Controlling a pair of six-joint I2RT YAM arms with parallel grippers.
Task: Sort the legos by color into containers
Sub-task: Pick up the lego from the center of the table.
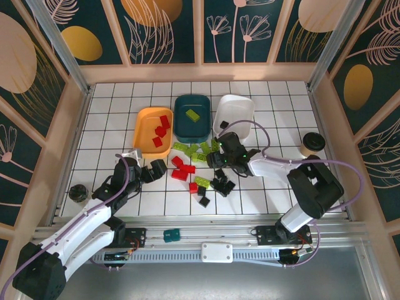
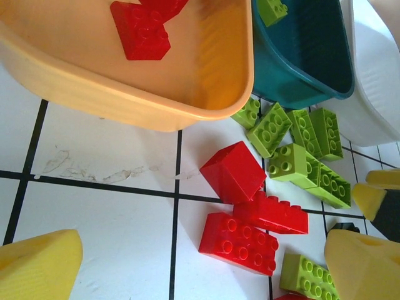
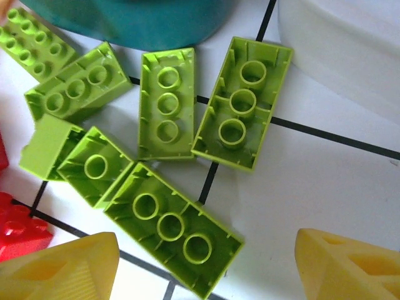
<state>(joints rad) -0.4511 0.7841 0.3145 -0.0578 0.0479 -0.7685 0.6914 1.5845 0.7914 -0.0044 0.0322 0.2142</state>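
Observation:
Three containers stand in a row at the back: an orange-yellow tray (image 1: 144,119) with red legos (image 1: 161,131), a dark teal tray (image 1: 181,125) with one lime lego (image 1: 192,115), and a white tray (image 1: 240,112). Loose lime legos (image 1: 194,151), red legos (image 1: 182,170) and black legos (image 1: 222,183) lie in front of them. My left gripper (image 2: 200,272) is open above the table just left of the loose red bricks (image 2: 240,240), beside the orange tray (image 2: 206,94). My right gripper (image 3: 206,275) is open over upside-down lime bricks, with one brick (image 3: 172,228) between its fingers (image 3: 62,269).
A brown cup with a black lid (image 1: 310,144) stands at the right. A small dark round object (image 1: 78,192) sits at the left. A teal block (image 1: 171,235) lies on the front rail. Wooden walls close in the tiled table on three sides.

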